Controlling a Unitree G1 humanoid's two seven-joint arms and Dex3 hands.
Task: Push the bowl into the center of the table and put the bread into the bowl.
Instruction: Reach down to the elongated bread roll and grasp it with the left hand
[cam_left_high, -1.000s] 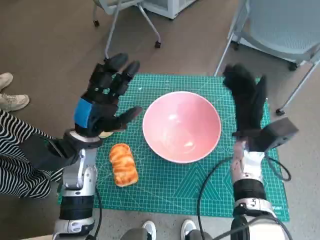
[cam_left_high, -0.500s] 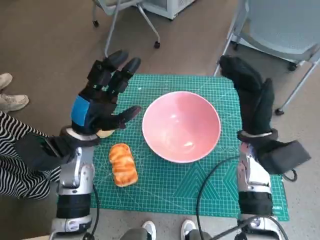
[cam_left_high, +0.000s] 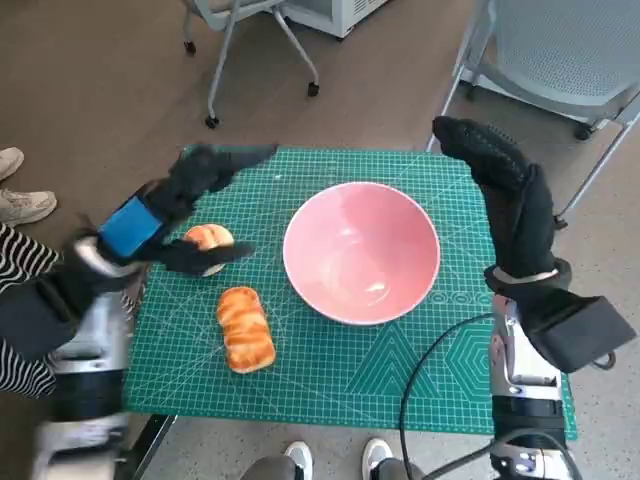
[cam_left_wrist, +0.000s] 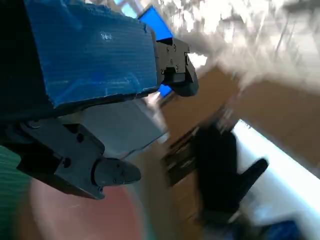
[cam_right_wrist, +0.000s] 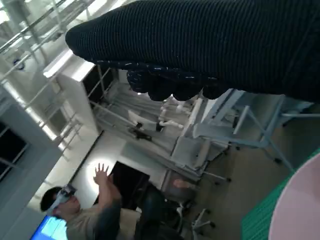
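On the tabletop's green mat (cam_left_high: 340, 370), one long bread loaf (cam_left_high: 246, 329) lies near the front edge, with open mat ahead of it. Just right stands one pink bowl (cam_left_high: 361, 251), about mid-mat; one round bun (cam_left_high: 208, 238) sits left, under the left hand (cam_left_high: 165, 215). Both that hand and the right hand (cam_left_high: 508, 195), raised beside the bowl's right, hold nothing, fingers apart.

both hands raised, left hand (cam_left_high: 165, 215) and right hand (cam_left_high: 505, 200) empty, fingers apart

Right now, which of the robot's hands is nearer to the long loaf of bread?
The left. The left hand hovers open high above and behind the bread; the right hand is raised beyond the pink bowl, on the far side from it.
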